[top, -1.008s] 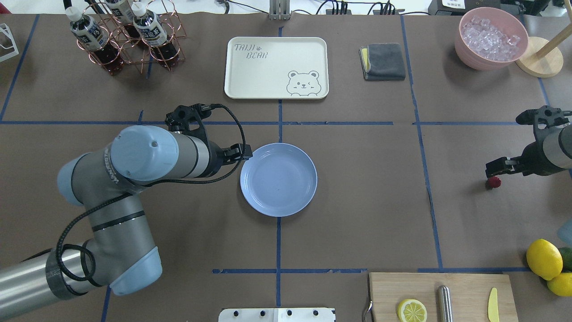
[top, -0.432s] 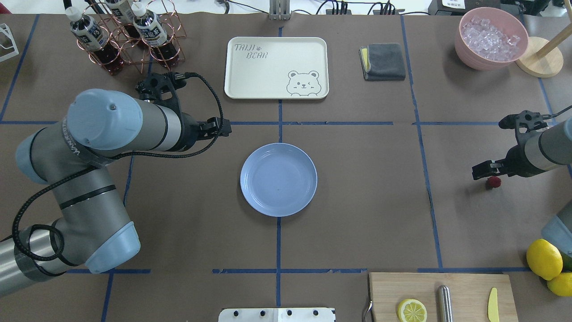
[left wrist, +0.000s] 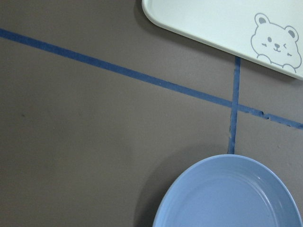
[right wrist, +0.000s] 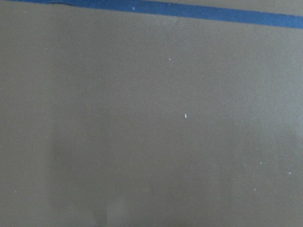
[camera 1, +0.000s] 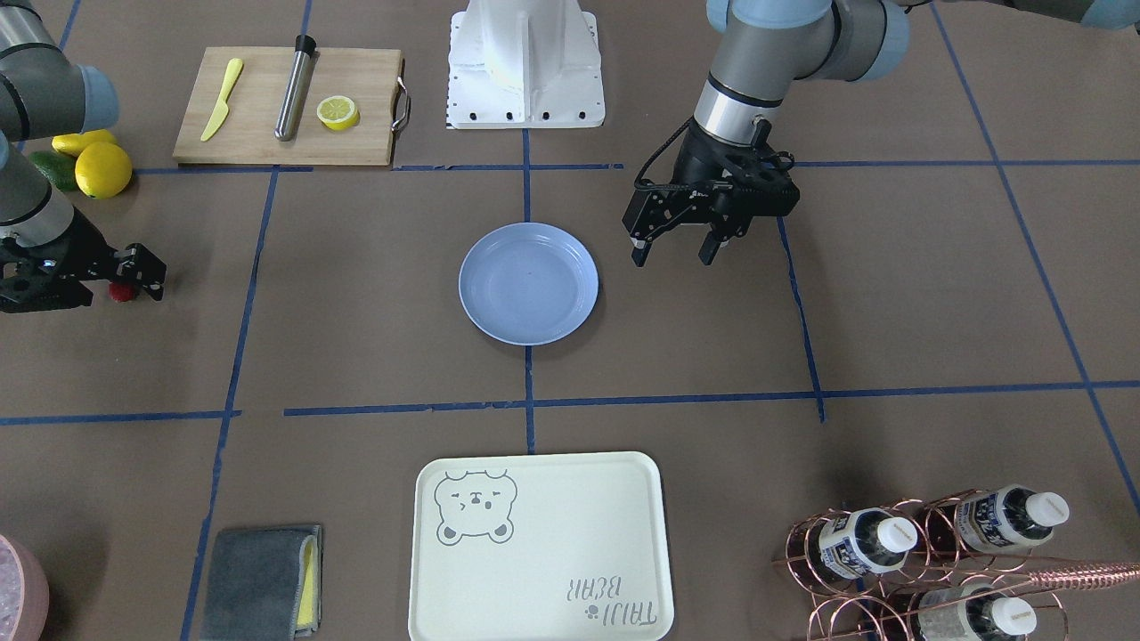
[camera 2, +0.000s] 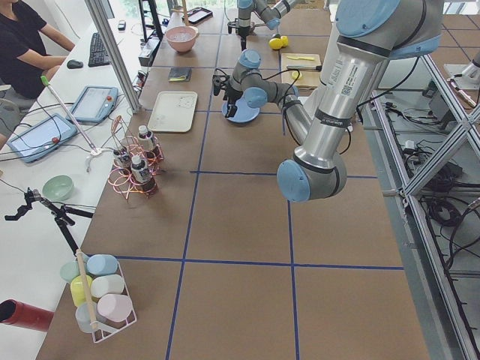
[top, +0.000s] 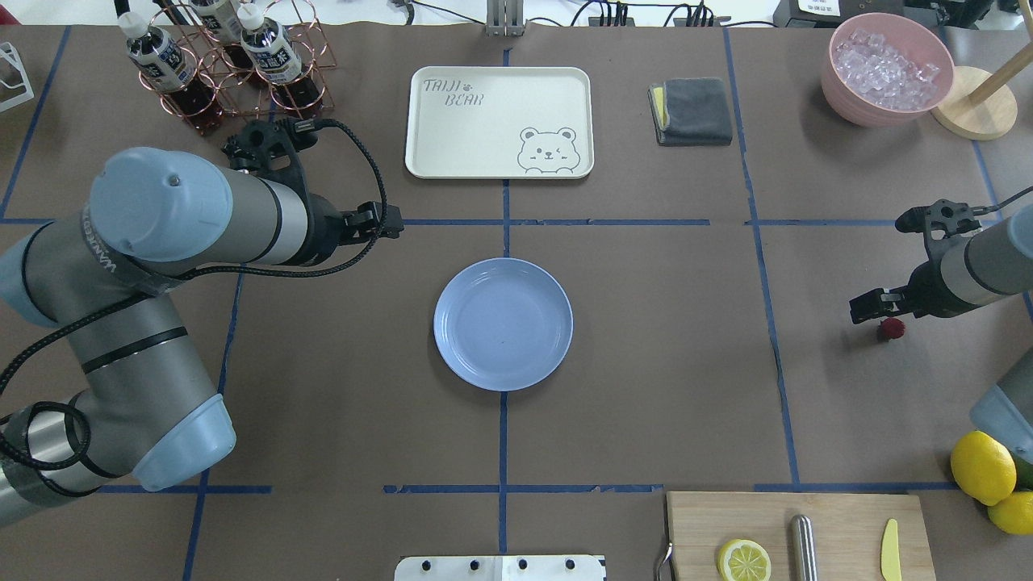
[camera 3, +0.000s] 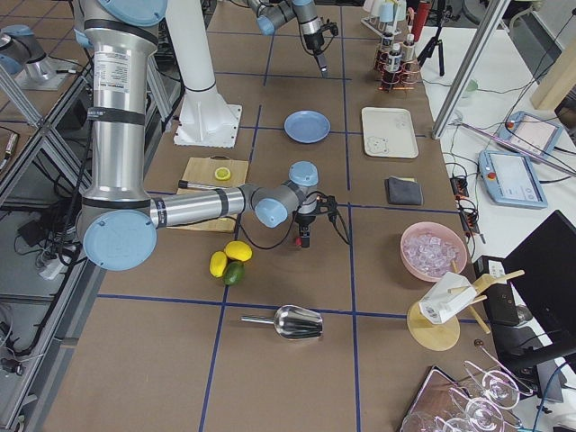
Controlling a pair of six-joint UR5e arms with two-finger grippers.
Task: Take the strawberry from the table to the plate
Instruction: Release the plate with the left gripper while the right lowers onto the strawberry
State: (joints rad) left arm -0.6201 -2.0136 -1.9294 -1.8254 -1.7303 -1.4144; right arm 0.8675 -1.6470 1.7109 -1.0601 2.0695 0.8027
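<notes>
The strawberry (top: pixel 892 328) is found on the worktop (top: pixel 646 387), close to its right edge and about halfway between the far and near edges. It is well apart from the plate (top: pixel 503 324), which is set at the worktop's middle.

The right jaws are carried by the right arm (top: pixel 980 266) directly at the berry. In the front-facing view their two fingers (camera 1: pixel 148 269) are seen spread wide, and the strawberry shows as a red spot in the gap between them, nearer the finger on the plate's side. From overhead, the berry is seen just past the robot-side edge of the black jaw body, partly tucked beneath it. No touch between finger and berry can be made out, and it cannot be told how low the fingertips stand. Only bare brown paper and a strip of blue tape are shown by the right wrist camera.

The left jaws are held wide and empty by the left arm (top: pixel 202 218), above the worktop on the plate's left and far side, with both fingers (camera 1: pixel 638 251) pointed downward. In the left wrist view the plate's rim is seen at the lower right, and a corner of the cream bear tray (left wrist: pixel 222 21) at the upper right.

A cutting board (top: pixel 795 532) is placed at the near edge, toward the right corner.
</notes>
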